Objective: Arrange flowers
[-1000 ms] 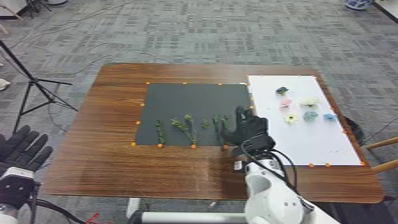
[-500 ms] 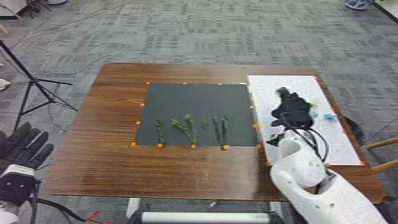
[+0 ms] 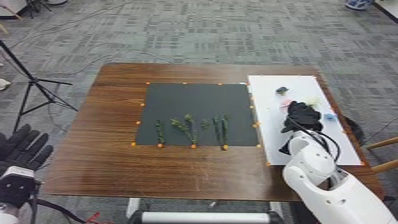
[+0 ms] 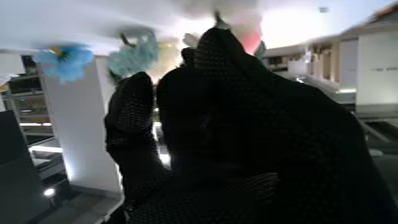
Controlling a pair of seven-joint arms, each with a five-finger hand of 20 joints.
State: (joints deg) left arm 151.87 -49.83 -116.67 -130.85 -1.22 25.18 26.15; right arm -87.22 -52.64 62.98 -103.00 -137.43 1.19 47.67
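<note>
In the head view, the right robot hand (image 3: 303,118) is over the white sheet (image 3: 277,142) on the counter (image 3: 178,175). I cannot tell if this hand is wide or narrow, nor if it is holding a flower. Just ahead of it are a pink flower (image 3: 286,103) and a pale yellow flower (image 3: 312,101); a dark flower (image 3: 282,90) lies farther ahead, and a blue flower (image 3: 330,117) is just at its right side. To its left, well apart, the green stems (image 3: 189,131) lie on the black mat (image 3: 195,100). The left robot hand (image 3: 21,152) is wide, with spread fingers, beside the counter's left edge. In the right wrist view, a teal flower (image 4: 133,52) is near the right robot hand (image 4: 218,125).
</note>
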